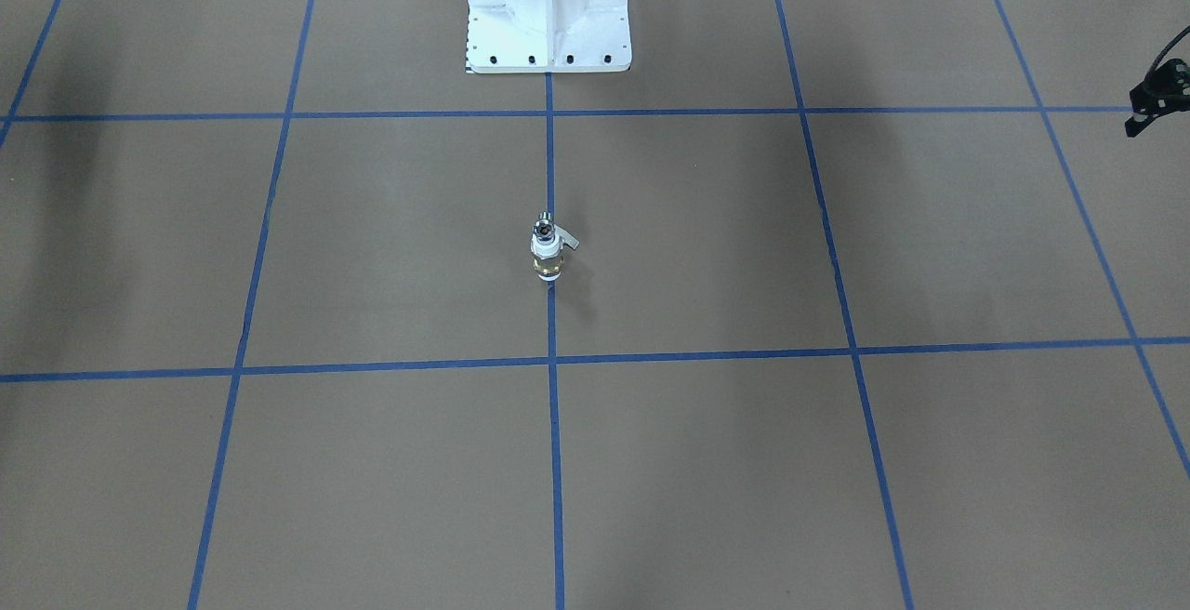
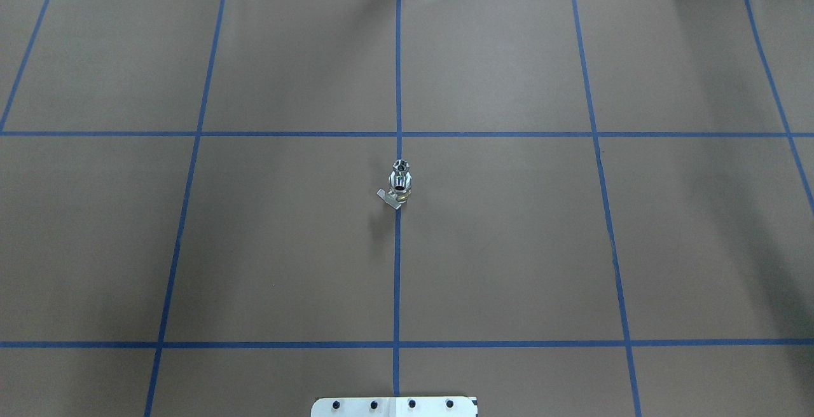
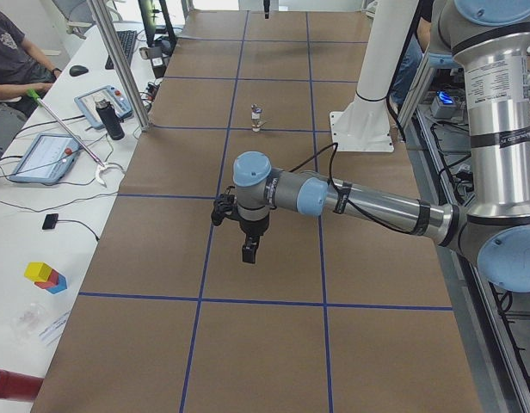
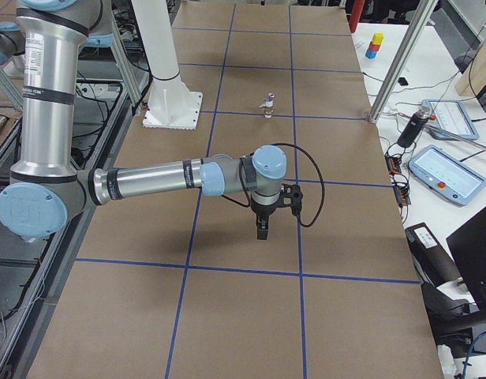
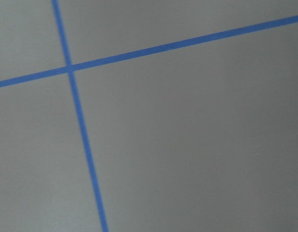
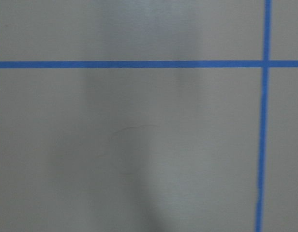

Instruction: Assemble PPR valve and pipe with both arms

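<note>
We count 1 PPR valve [image 1: 548, 261] upright at worktop [image 1: 372, 247] ctr, 1 pipe [image 1: 542, 222] atop it, left gripper [image 3: 249, 255] + right gripper [image 4: 262, 234], both open, side views show both, overhead neither.

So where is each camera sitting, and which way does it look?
Front-facing: across the table, facing the white pedestal; left arm at edge.
Overhead: behind the robot, looking forward; pedestal plate only.
Exterior left: table's left end; left arm near.
Exterior right: table's right end; right arm near.
Left wrist: down at blue tape; no body.
Right wrist: likewise.
Shared: all four fixed views show the PPR valve.
</note>
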Robot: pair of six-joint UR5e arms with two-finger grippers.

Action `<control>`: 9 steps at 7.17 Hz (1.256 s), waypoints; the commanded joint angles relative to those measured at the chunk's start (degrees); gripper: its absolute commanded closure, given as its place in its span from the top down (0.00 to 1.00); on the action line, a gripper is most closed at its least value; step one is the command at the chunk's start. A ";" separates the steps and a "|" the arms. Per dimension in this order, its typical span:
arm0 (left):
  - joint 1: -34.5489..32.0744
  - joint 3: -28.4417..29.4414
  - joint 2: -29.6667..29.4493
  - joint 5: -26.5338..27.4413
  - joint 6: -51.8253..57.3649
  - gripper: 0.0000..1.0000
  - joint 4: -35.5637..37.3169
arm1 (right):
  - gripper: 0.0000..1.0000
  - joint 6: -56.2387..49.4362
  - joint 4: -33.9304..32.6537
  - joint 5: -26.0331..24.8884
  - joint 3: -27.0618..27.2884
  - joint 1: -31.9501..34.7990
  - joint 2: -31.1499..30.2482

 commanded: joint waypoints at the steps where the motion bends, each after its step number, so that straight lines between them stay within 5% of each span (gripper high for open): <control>1: -5.96 4.98 0.69 -3.79 6.57 1.00 0.01 | 1.00 -4.41 0.00 0.31 -2.32 3.90 -0.58; 2: -6.17 5.52 0.69 -8.00 6.22 1.00 -0.25 | 1.00 -4.33 0.00 0.14 -2.50 3.91 -0.85; 5: -6.17 1.85 0.43 -8.22 -4.38 1.00 -0.87 | 1.00 -4.24 0.00 0.49 -2.68 4.09 -0.94; 9: -6.17 -0.98 -0.10 -5.08 -4.16 1.00 -0.52 | 1.00 -4.33 -0.43 -0.12 -3.02 4.88 -0.59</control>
